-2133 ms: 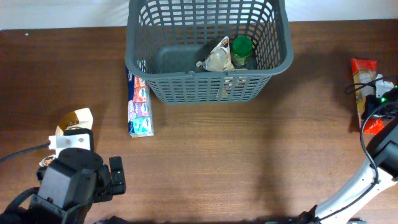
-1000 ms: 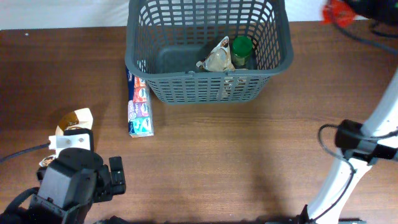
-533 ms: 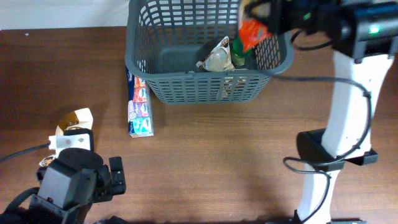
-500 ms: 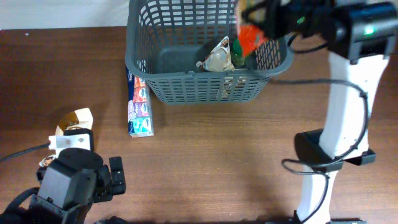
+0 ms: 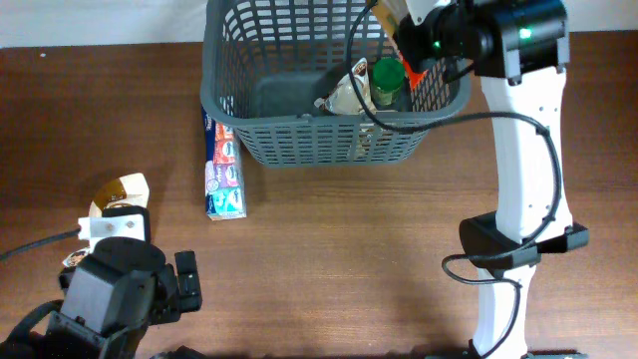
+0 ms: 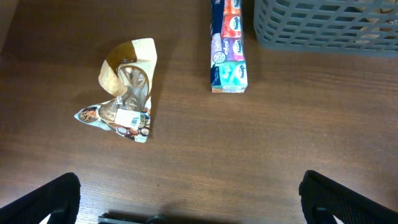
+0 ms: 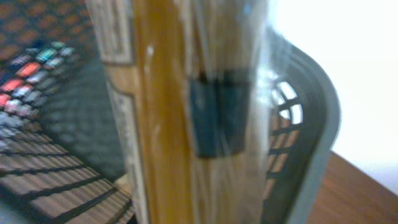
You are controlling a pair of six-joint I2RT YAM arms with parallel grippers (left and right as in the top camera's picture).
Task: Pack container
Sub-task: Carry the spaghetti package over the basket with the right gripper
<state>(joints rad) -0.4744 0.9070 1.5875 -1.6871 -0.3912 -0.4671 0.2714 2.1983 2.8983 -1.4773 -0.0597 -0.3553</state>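
My right gripper (image 5: 407, 40) is clamped on a clear-wrapped packet (image 7: 186, 112) with a red end, holding it over the right-hand part of the container (image 5: 214, 90). The container stands at the far middle of the table (image 5: 349, 249) with a green-lidded jar (image 5: 388, 75) inside. My left gripper (image 6: 189, 186) hangs with its fingers spread wide over the near left of the table, well apart from the container.

Brown table (image 5: 329, 249), basket (image 5: 319, 142), long packet (image 5: 225, 170), pouch (image 5: 118, 189)
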